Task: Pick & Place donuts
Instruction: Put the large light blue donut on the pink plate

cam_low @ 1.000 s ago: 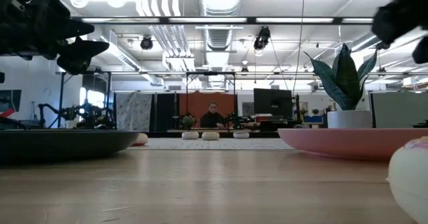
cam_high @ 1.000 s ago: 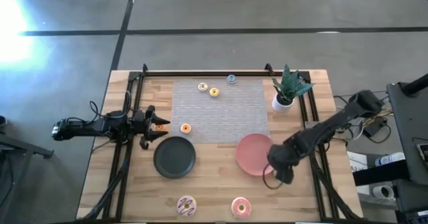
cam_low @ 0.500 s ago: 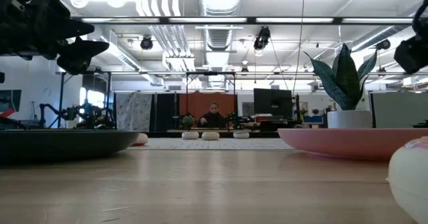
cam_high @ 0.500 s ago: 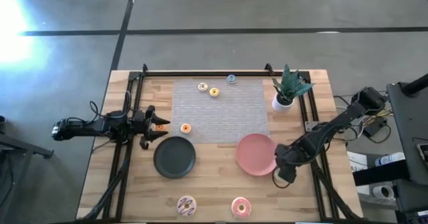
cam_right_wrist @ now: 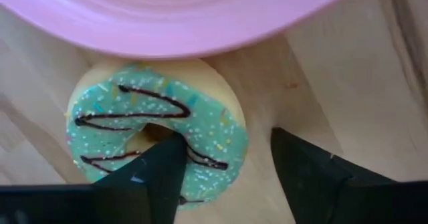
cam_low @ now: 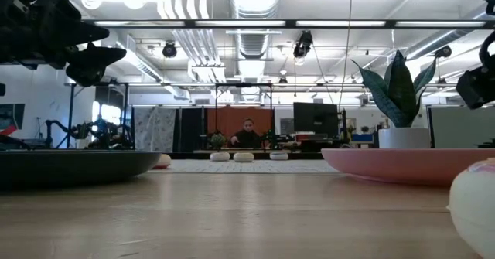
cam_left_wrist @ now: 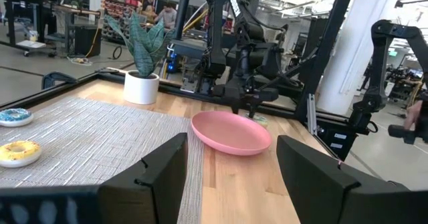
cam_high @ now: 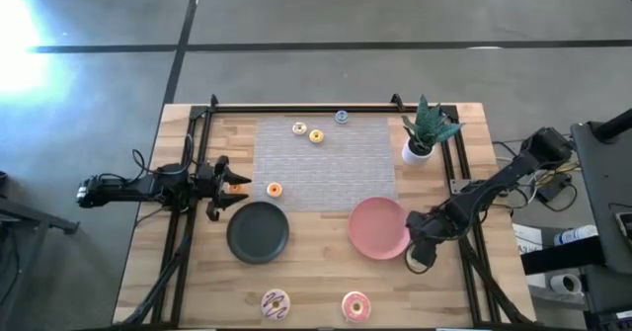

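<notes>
- From above, we see the right hand [cam_high: 419, 254] low over the worktop [cam_high: 316, 282] near its right edge, just beside the rim of the pink plate [cam_high: 375, 228]. The left hand [cam_high: 235, 188] hangs near the left edge, just above the dark plate [cam_high: 259, 232]. A small orange donut [cam_high: 275, 189] lies on the grey mat [cam_high: 326, 163] near its left edge; two yellow donuts [cam_high: 307, 131] and a blue donut [cam_high: 342, 117] lie toward the mat's far edge. The pink-white donut [cam_high: 276, 303] and the pink-orange donut [cam_high: 355, 305] sit at the near edge. A potted plant [cam_high: 425, 133] stands by the far right corner.
- At worktop level, we see both plates' rims, the plant behind the pink one, and a person seated far back in the room.
- Through the left wrist, we see that hand's fingers [cam_left_wrist: 154, 177] spread wide, gripping nothing, with the pink plate beyond them.
- Through the right wrist, we see its fingers [cam_right_wrist: 150, 174] parted. One finger points into the hole of the green donut [cam_right_wrist: 157, 134], the other outside the ring. The donut lies on the wood touching the pink plate's rim, partly under it.
</notes>
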